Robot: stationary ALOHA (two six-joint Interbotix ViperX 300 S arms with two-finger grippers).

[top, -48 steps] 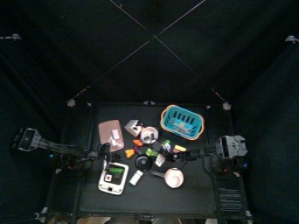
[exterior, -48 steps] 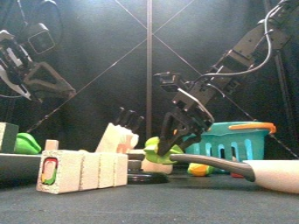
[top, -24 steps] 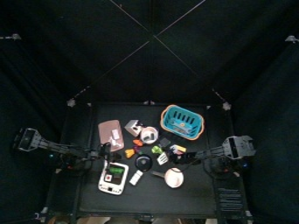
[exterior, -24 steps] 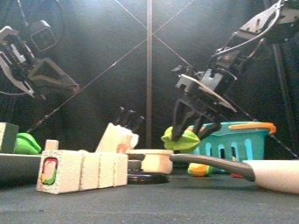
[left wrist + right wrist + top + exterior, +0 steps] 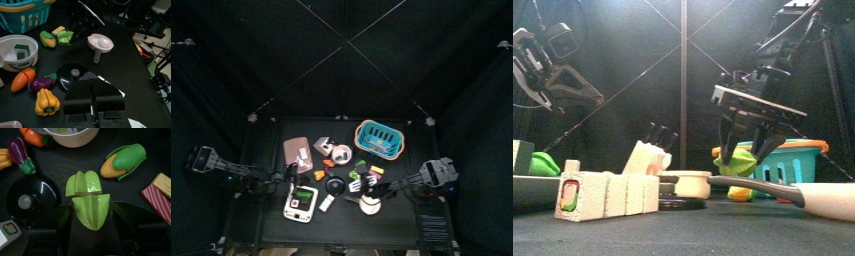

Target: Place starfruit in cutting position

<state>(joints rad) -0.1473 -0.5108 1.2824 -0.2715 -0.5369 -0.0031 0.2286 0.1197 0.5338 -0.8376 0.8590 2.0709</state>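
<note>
Currently: right gripper pinching starfruit, raised above worktop at right | nearby: corn, black lid | left gripper pressed together, resting far left.

Starfruit: green, ridged, glossy, split into two halves. It is held off the table between the right gripper's jaws, lengthwise between them, beside the black lid and the corn.
</note>
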